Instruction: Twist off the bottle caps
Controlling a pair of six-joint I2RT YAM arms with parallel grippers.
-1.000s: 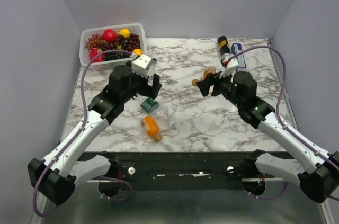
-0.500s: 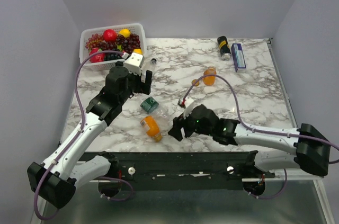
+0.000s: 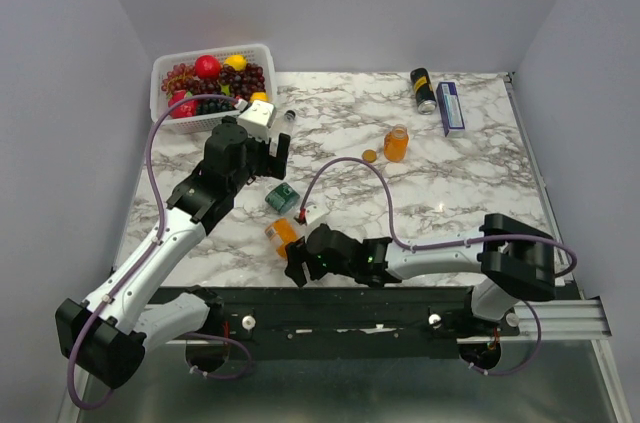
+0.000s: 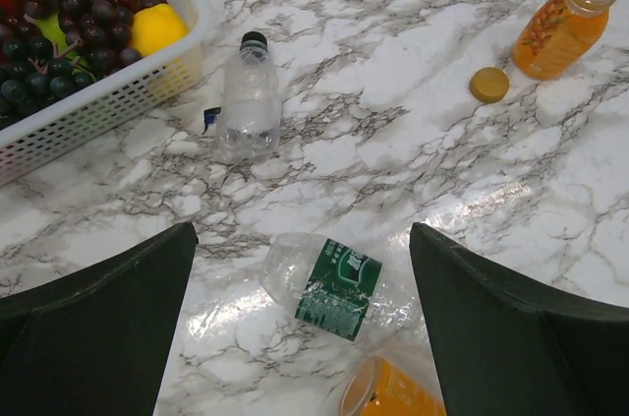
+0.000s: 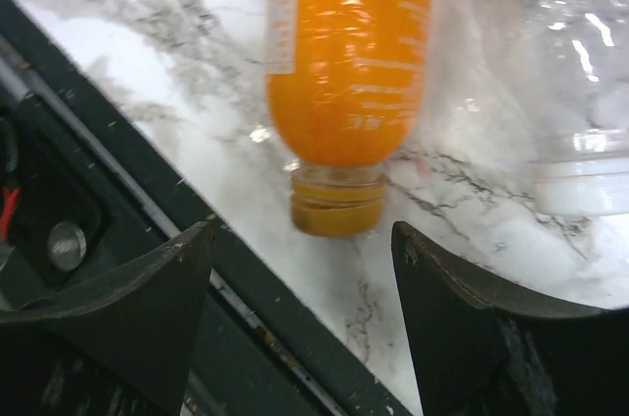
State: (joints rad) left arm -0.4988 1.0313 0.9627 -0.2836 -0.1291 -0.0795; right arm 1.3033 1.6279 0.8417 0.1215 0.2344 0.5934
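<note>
An orange juice bottle (image 5: pixel 349 42) lies near the table's front edge, its orange cap (image 5: pixel 337 209) pointing at my right gripper (image 5: pixel 303 231). That gripper is open, and the cap sits just ahead of its fingertips, untouched. My left gripper (image 4: pixel 303 234) hangs open above a clear bottle with a green label (image 4: pixel 329 283) lying on its side. Another clear bottle (image 4: pixel 248 101) with a black cap (image 4: pixel 255 40) lies beside the basket. A second juice bottle (image 3: pixel 397 143) stands upright and uncapped, its loose orange cap (image 3: pixel 370 155) beside it.
A white basket (image 3: pixel 165 78) of fruit stands at the back left. A black can (image 3: pixel 422 89) and a blue box (image 3: pixel 449 106) lie at the back right. The black front rail (image 5: pixel 147 239) runs right beside the right gripper.
My right arm swung from beside the upright juice bottle at the back right down to the front edge, at the lying juice bottle's cap. The left gripper stayed near its place.
</note>
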